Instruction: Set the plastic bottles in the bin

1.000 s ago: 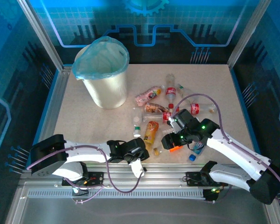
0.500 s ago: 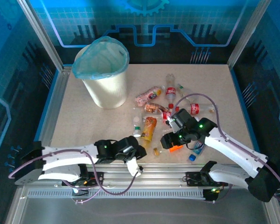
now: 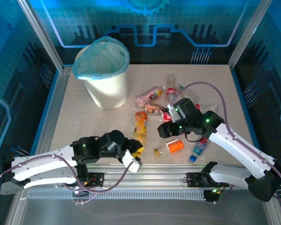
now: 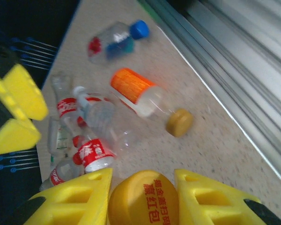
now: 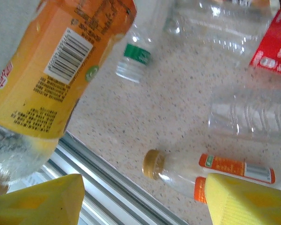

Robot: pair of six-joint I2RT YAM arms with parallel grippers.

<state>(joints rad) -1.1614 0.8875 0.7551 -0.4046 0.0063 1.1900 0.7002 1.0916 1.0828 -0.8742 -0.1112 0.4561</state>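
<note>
By the rail, left tool grips bottle

**Top external camera** is looking down from above and behind the arm bases, taking in the whole table from afar. **Left wrist camera** is sitting low, facing past its yellow fingers and the yellow-capped bottle toward the orange-labelled bottle. **Right wrist camera** is facing down, close above the orange-labelled bottle. All three are sharing both bottles.
</note>
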